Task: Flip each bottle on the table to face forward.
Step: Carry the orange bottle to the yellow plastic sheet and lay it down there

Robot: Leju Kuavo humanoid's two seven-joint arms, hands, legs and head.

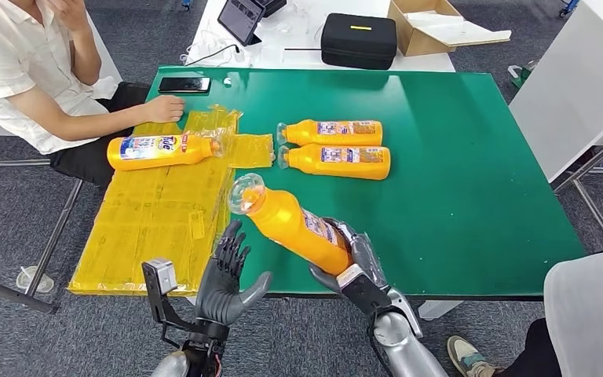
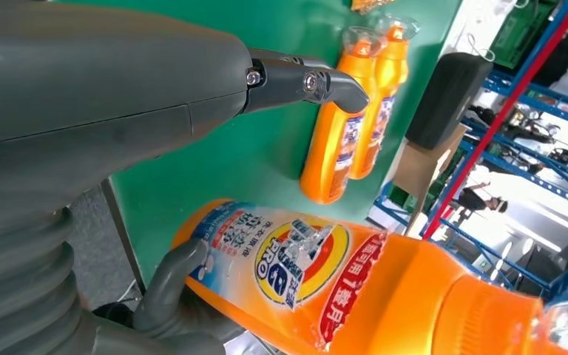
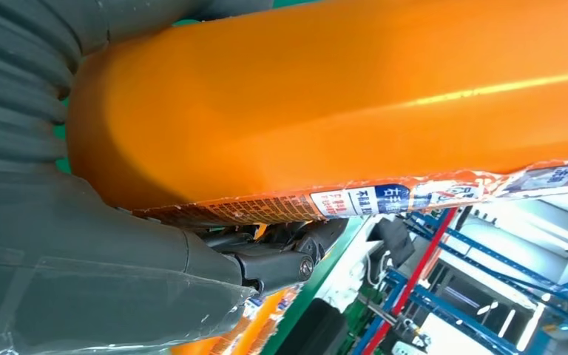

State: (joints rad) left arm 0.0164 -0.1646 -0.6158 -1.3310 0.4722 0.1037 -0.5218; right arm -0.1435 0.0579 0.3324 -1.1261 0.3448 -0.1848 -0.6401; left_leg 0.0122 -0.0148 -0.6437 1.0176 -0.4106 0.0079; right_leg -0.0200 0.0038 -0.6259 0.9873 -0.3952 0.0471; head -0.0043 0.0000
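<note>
Left wrist view shows held bottle (image 2: pixel 340 288)'s front label, seemingly downward.

Head camera looks down from above the green table (image 1: pixel 455 196); both wrist cameras sit close against the same held orange bottle (image 1: pixel 294 226).

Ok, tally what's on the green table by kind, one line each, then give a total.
Orange detergent bottles: 4, one on the yellow sheets, two side by side, one held in the right robot hand
Yellow plastic sheet piles: 1
Black phones: 1
Total: 6
</note>
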